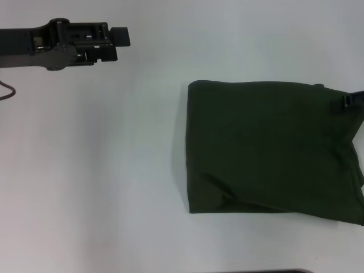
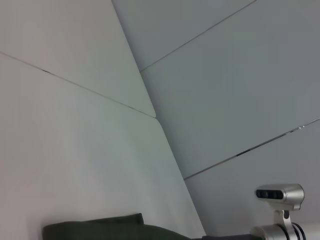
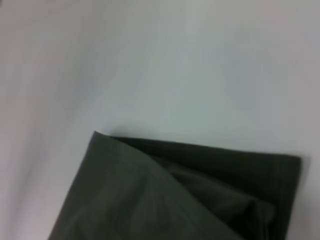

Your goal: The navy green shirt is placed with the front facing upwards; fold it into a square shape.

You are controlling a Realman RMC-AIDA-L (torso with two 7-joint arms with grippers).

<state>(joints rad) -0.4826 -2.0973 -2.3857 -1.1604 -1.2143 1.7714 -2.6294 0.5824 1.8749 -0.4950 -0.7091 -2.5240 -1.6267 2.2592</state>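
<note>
The navy green shirt lies folded into a rough rectangle on the right side of the white table, showing plain dark fabric. The same shirt shows as a low strip in the left wrist view, and the right wrist view shows a folded corner of it with layered edges. My left gripper hangs partly open and empty over the table's far left, well apart from the shirt. Only a small black tip of my right gripper shows, at the shirt's far right corner.
Bare white tabletop stretches left of and in front of the shirt. A dark edge shows at the near side of the table. The left wrist view shows grey wall panels and the robot's head camera.
</note>
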